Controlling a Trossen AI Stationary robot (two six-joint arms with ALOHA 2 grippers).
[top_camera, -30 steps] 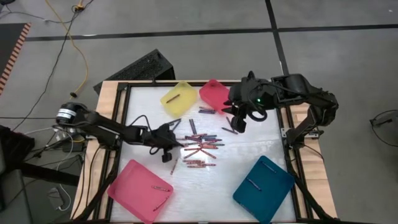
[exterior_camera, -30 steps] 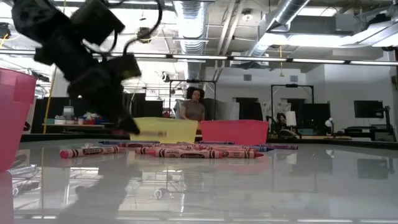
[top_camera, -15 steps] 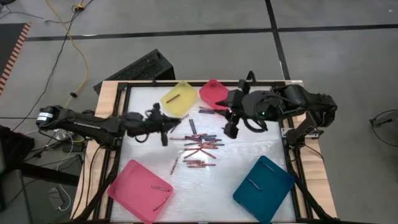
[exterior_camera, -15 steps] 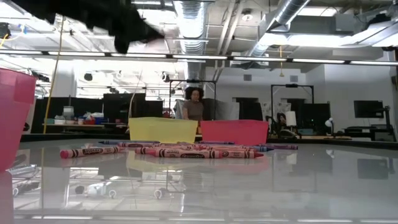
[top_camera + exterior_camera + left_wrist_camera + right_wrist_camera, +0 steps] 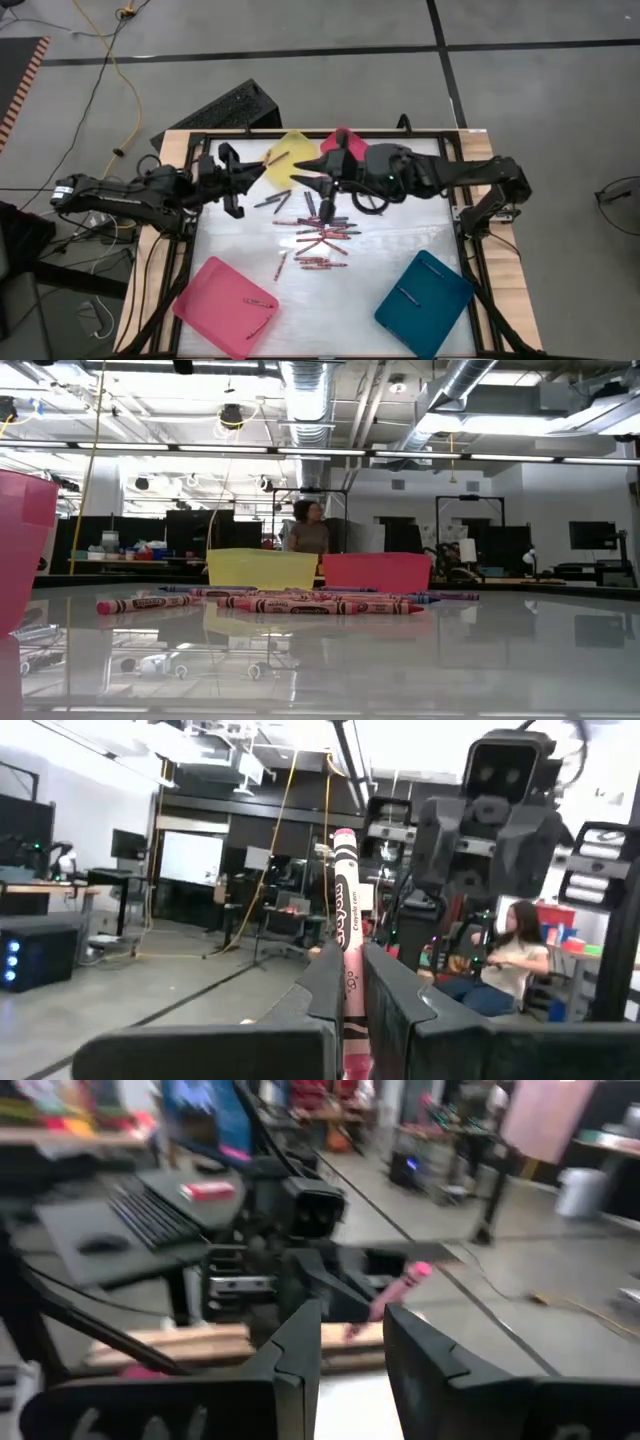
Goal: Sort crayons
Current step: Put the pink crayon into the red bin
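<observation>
Four trays on the table (image 5: pixel 400 255) — two pink (image 5: pixel 228 303), one yellow (image 5: pixel 290 152), one teal (image 5: pixel 425 290) — and dozens of crayons (image 5: pixel 318 235) loose between them.

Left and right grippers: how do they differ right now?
The left gripper is shut on a pink crayon that sticks up between its fingers; the right gripper stands open and holds nothing. The left gripper sits beside the yellow tray, the right gripper nearer the crayons. Both are raised off the table.

place: lab | exposed ceiling ducts (image 5: pixel 310 390) — workbench monitors (image 5: pixel 590 536)
</observation>
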